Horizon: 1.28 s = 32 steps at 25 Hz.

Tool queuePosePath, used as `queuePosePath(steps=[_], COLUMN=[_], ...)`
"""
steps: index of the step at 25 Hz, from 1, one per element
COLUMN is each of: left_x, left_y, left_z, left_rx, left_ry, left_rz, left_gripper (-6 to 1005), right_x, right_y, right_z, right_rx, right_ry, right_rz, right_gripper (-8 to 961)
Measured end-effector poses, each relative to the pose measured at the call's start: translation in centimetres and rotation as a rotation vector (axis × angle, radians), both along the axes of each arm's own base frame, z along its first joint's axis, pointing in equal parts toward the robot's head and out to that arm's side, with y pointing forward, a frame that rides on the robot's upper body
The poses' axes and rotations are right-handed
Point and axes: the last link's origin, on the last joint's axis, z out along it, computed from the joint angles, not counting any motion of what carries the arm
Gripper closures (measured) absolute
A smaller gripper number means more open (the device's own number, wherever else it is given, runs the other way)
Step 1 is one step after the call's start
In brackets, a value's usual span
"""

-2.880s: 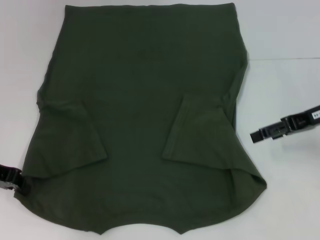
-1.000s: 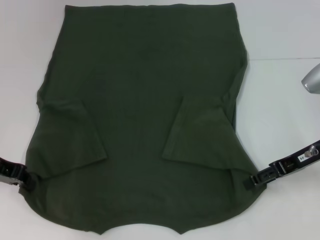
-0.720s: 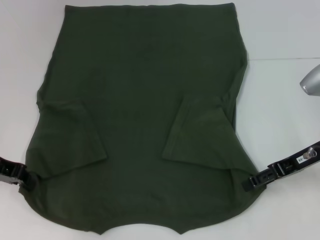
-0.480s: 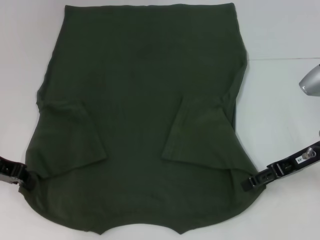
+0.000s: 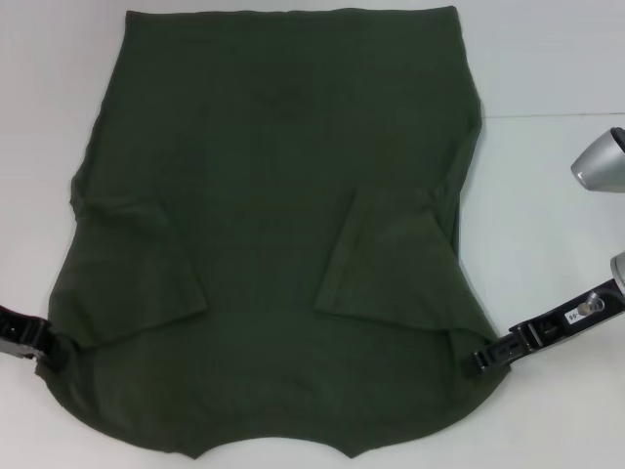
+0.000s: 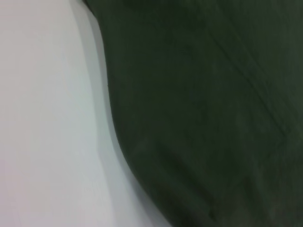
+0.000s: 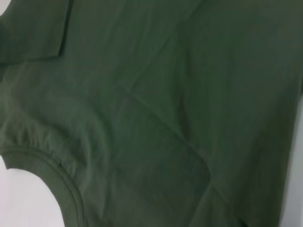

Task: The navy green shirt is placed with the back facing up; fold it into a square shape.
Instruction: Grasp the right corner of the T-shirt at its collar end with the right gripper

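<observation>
Olive-green cloth: the navy green shirt (image 5: pixel 273 234) lies flat, back up, sleeves folded in, long axis running away from the robot. Left gripper (image 5: pixel 47 350) touches its near left shoulder edge, right gripper (image 5: pixel 479 361) its near right one; fingers' opening cannot be told. Both equally near.

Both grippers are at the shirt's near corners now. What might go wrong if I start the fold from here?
The left gripper and right gripper sit only at the very edges of the navy green shirt, so the cloth may slip out. The folded-in sleeves may also flop open when lifted.
</observation>
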Motion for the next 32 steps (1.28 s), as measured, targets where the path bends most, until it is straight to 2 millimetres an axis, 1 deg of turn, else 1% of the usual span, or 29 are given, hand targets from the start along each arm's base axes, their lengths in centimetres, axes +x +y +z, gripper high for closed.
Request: queuePosePath(steps=[8,14,22,28,31,32], left_x=[0.04,0.15,0.35,0.44,0.5,0.5], left_y=[0.04,0.14,0.34,0.4,0.45,0.45], left_z=[0.0,0.0,0.0,-0.07,-0.06,-0.05], left_rx=[-0.005,-0.005,-0.004,-0.004,-0.004,-0.004], left_ry=[0.006,0.007,0.008,0.007,0.007,0.007], left_rz=[-0.004,-0.008,-0.014,-0.016,-0.018,-0.018], left_gripper=[961,962,961,961,961,961], right_x=[-0.25,-0.24,-0.46,-0.45,-0.49,-0.55], right_y=[-0.29,-0.2,0.06,0.32,0.34,0.37], right_z=[-0.13,0.14,-0.11,-0.11,-0.15,-0.18], right_rx=[-0.016,-0.011,-0.004,0.007,0.003,0.001], right_ry=[0.023,0.029,0.021,0.011,0.005,0.004], right_rz=[-0.004,0.0,0.014,0.021,0.027,0.032], right_gripper=[6,5,8,108,300,325])
